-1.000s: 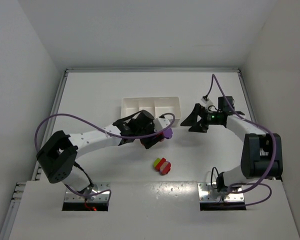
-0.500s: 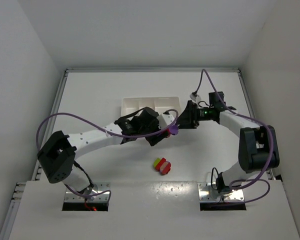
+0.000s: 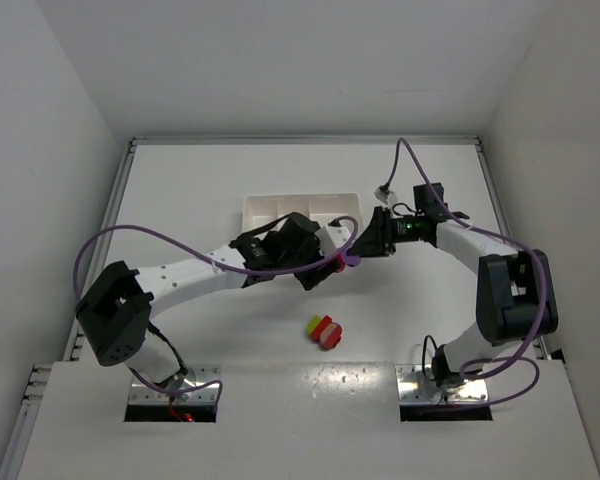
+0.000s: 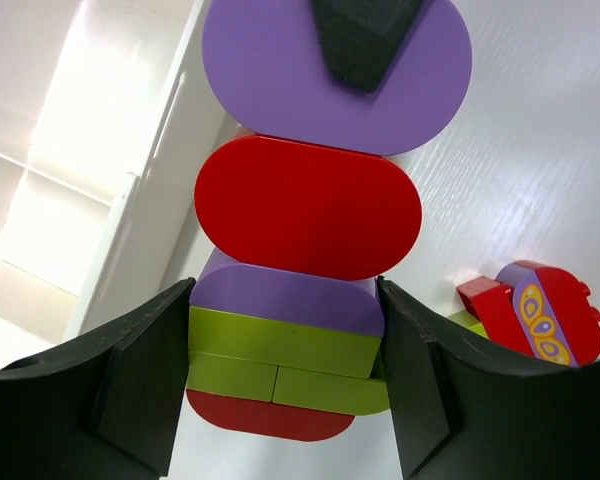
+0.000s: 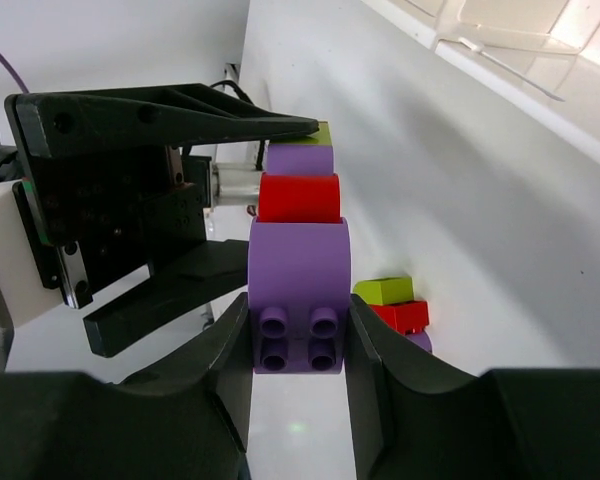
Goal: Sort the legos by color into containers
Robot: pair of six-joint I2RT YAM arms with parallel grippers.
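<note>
Stack (image 4: 300, 210) — purple end in right claw (image 5: 298, 340)

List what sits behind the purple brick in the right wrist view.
Behind the purple brick, pinched by the right hand, come a red brick, a second purple brick and a sliver of a yellow-green brick. A finger of the left hand covers whatever lies farther back.

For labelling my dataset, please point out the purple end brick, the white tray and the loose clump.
purple end brick (image 5: 298, 262): right wrist view, its smooth side face.
white tray (image 3: 270, 211): top external view, left compartment floor.
loose clump (image 3: 325, 331): top external view, its middle.
</note>
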